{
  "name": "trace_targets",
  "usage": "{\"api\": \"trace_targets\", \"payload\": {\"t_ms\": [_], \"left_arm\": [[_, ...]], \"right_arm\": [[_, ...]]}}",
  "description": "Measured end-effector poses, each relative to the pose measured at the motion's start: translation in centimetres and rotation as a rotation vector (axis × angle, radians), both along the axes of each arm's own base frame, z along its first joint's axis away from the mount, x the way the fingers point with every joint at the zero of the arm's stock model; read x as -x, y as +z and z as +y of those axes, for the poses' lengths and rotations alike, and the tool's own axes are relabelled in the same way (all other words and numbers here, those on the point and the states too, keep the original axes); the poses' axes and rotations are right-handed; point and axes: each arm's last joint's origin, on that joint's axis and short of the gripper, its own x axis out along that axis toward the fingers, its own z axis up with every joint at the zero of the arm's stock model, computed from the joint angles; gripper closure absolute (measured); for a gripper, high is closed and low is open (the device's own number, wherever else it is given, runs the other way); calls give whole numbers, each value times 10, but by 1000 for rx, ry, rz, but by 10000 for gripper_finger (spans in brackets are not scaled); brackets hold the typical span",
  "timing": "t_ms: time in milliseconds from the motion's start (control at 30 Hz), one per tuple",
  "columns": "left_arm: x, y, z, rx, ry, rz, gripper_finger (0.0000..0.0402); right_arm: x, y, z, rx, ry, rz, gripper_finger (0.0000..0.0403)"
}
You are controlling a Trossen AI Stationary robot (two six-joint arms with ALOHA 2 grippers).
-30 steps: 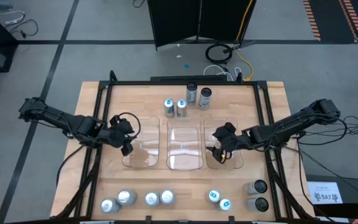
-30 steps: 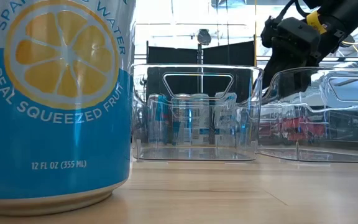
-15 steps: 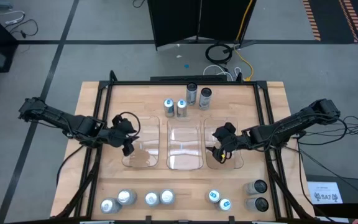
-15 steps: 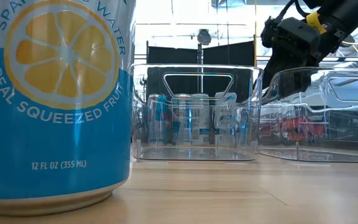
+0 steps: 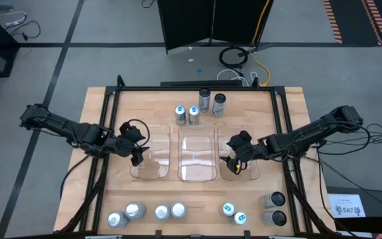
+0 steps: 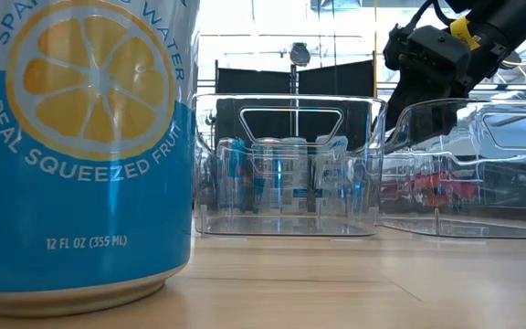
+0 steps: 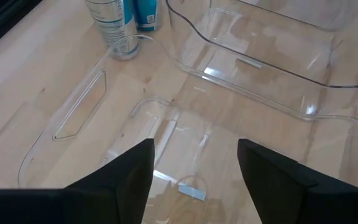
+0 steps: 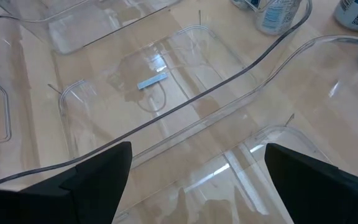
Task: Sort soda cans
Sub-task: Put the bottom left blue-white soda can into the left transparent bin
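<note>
Three clear plastic bins sit side by side in the middle of the wooden table (image 5: 287, 99), and all three look empty. The left clear bin (image 5: 150, 154) has the left gripper (image 5: 136, 147) hanging over its outer edge, and the fingers are apart with nothing between them. The right clear bin (image 5: 241, 153) has the right gripper (image 5: 236, 159) hanging over it, spread wide and holding nothing too. The middle clear bin (image 5: 197, 157) has no arm over it.

The small round metal soda cans are all outside the bins. Four stand at the far side: two with blue-marked tops (image 5: 187, 114) and two dark grey ones (image 5: 211, 101). Eight stand along the near edge: four shiny silver-topped ones (image 5: 146, 212), two more blue-topped ones (image 5: 234, 213) and two more dark ones (image 5: 274, 207).

It looks like the sorting has hardly begun, and both arms are between picks.

Next, I think an arm must reach out to a can, go down around it, squeeze, and carry it to a bin. Cans of one kind stand close together, so the fingers could bump a neighbour.
</note>
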Motion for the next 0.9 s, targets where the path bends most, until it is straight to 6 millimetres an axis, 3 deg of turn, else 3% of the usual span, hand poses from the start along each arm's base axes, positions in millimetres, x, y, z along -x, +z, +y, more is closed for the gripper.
{"api": "trace_targets", "payload": {"t_ms": [133,333,700,900], "left_arm": [[0,0,0,2,2,-2,159],[-1,7,-1,167,85,-25,159],[1,82,-11,330,3,-184,159],[0,95,-25,390,-4,-154,159]], "right_arm": [[0,0,0,0,0,0,41],[0,0,0,0,0,0,41],[0,0,1,-50,-12,-4,41],[0,0,1,-63,-24,-7,41]]}}
